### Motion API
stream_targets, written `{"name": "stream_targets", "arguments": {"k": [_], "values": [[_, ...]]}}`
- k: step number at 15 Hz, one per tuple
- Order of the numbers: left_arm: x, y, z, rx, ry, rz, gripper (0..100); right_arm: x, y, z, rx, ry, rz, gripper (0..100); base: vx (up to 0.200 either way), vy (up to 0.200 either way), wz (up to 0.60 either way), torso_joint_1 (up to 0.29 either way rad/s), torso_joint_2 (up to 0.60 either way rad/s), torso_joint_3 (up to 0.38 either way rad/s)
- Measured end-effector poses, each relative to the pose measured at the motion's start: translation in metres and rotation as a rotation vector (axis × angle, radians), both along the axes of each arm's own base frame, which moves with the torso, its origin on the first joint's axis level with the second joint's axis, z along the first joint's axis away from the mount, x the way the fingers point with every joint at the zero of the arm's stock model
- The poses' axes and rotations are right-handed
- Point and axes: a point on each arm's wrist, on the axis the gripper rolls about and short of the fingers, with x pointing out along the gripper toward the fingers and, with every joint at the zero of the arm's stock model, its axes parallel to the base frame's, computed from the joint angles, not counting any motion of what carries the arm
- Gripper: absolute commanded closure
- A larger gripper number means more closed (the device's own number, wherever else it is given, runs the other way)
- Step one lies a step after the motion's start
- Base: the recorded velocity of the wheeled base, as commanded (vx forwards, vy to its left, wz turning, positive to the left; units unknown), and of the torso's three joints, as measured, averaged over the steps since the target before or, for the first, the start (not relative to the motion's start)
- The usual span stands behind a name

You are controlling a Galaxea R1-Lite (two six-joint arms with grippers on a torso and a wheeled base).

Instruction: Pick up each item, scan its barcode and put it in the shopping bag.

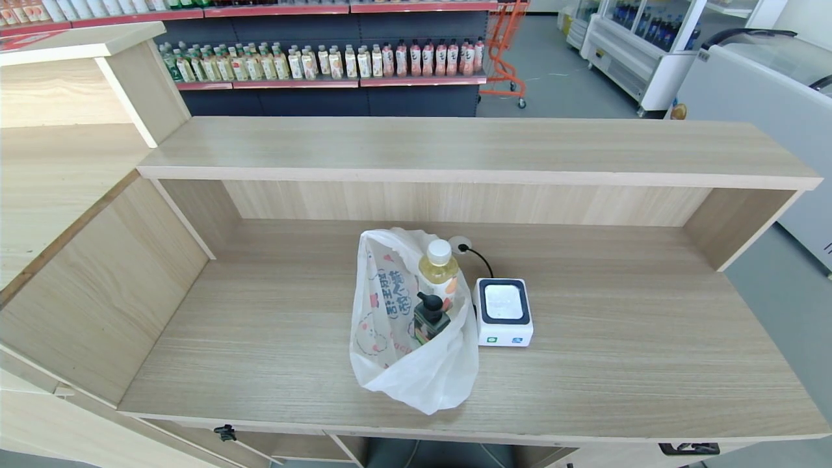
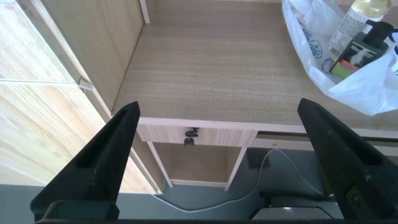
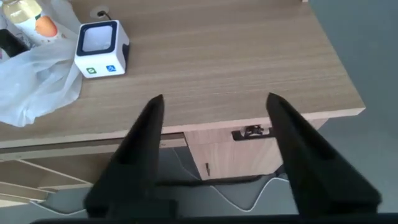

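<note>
A white plastic shopping bag point(image 1: 403, 338) stands in the middle of the wooden counter point(image 1: 617, 351). Inside it are a yellow drink bottle with a white cap point(image 1: 439, 266) and a dark pump bottle point(image 1: 430, 318). Touching the bag's right side is the white barcode scanner point(image 1: 504, 311), its cable running to the back. My left gripper point(image 2: 217, 165) hangs open in front of the counter's front left edge, with the bag point(image 2: 354, 74) off to one side. My right gripper point(image 3: 214, 155) is open off the front right edge, the scanner point(image 3: 101, 48) and bag point(image 3: 34, 81) beyond it.
A raised ledge point(image 1: 474, 153) runs along the back of the counter and a side panel walls in the left end. Drawer locks point(image 2: 191, 134) point(image 3: 252, 131) sit under the front edge. Store shelves with bottles point(image 1: 325, 62) and freezers point(image 1: 650, 45) stand behind.
</note>
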Motion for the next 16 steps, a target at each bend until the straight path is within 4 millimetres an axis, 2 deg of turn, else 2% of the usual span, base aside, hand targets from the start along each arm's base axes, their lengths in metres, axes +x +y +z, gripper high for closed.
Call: {"name": "stream_targets", "arguments": {"k": [10, 16], "values": [[0.0, 0.0, 0.0, -0.001, 0.0, -0.001, 0, -0.0004, 0.0, -0.001, 0.007, 0.002, -0.001, 100, 0.0, 0.0, 0.0, 0.0, 0.0, 0.0], [0.0, 0.0, 0.0, 0.003, 0.0, -0.002, 0, -0.0004, 0.0, -0.001, 0.005, 0.002, -0.001, 100, 0.0, -0.2, 0.0, 0.003, 0.0, 0.003]]}}
